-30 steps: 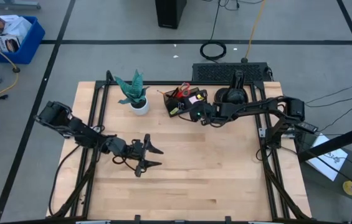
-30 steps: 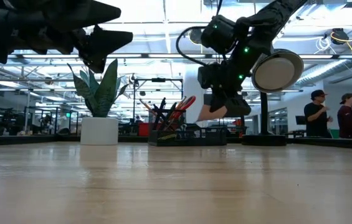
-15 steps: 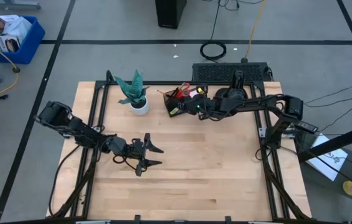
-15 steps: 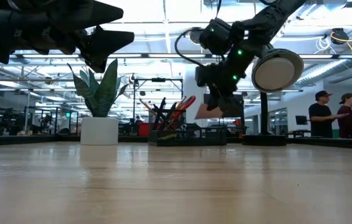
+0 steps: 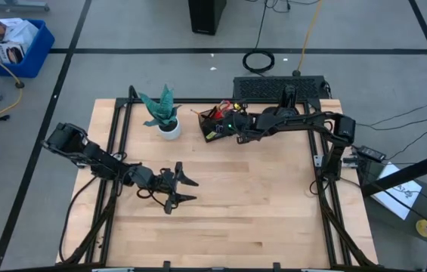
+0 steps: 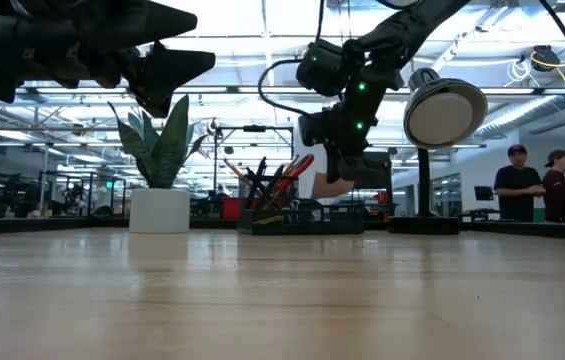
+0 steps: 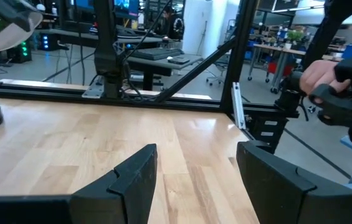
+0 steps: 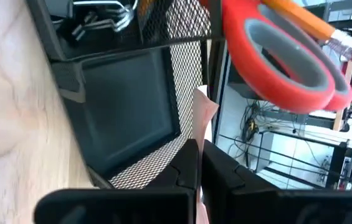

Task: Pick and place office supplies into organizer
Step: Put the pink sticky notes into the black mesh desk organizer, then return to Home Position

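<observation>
Pink sticky-note pad point(image 8: 204, 112) pinched in right claw point(image 8: 199, 163) over organizer point(image 8: 126, 106); left claw point(image 5: 181, 188) open.

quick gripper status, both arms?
Left gripper: open, empty, hovering over bare table.
Right gripper: shut on a thin pink sticky-note pad, just above the mesh organizer.

A dark mesh organizer point(image 5: 217, 123) is set near the table's far edge. Red-handled scissors point(image 8: 288, 65) are stood in it, handles up, beside an orange pencil point(image 8: 313, 25) with its eraser end raised. Silver-handled black clips point(image 8: 98, 15) are seen in one compartment. A thin pink sticky-note pad point(image 8: 204, 118) is held over an empty compartment.
</observation>
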You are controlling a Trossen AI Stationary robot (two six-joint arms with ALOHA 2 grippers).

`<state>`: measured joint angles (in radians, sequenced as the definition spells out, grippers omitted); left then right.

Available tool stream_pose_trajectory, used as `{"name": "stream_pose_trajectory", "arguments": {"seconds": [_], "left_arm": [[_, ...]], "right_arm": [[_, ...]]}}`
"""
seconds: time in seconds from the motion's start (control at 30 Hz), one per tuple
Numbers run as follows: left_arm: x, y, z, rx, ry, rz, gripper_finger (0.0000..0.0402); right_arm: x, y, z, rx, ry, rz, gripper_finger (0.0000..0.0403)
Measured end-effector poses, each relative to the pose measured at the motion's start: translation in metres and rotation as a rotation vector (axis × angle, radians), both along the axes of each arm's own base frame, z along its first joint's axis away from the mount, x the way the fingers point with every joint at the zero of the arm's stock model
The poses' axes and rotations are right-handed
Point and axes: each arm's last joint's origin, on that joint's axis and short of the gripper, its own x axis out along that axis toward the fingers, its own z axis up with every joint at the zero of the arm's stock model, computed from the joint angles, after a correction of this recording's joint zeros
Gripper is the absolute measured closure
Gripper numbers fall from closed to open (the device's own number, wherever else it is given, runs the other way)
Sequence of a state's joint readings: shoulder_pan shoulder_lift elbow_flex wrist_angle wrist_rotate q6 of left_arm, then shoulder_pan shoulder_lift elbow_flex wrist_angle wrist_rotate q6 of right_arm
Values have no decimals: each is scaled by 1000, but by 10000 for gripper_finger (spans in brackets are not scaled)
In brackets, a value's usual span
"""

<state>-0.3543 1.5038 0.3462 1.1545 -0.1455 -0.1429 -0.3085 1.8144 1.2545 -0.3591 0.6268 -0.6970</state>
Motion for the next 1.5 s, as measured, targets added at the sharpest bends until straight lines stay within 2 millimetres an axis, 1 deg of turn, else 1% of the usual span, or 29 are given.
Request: {"name": "stream_pose_trajectory", "arguments": {"seconds": [0.1,0.2,0.3,0.6,0.73,0.93,1.07,1.3,1.4,1.5], "left_arm": [[0,-1,0,-6,1,-11,176],[0,-1,0,-8,2,-13,176],[0,-1,0,-9,2,-14,176],[0,-1,1,-15,-3,-14,176],[0,-1,1,-15,-4,-14,176],[0,-1,1,-15,-5,-13,176],[0,0,1,-14,-5,-7,176],[0,0,1,-13,-6,-6,176],[0,0,1,-12,-6,-6,176],[0,0,1,-10,-6,-6,176]], "right_arm": [[-1,-3,1,7,-9,-5,403],[0,-6,0,50,-23,38,403],[2,-7,-2,56,-30,62,403],[5,-19,-23,61,29,74,403],[8,-20,-32,61,41,82,387],[9,-20,-37,71,46,80,338],[10,-18,-37,105,25,100,285],[9,-16,-36,73,55,77,183],[6,-13,-36,47,115,77,150],[4,-10,-32,27,146,76,126]]}}
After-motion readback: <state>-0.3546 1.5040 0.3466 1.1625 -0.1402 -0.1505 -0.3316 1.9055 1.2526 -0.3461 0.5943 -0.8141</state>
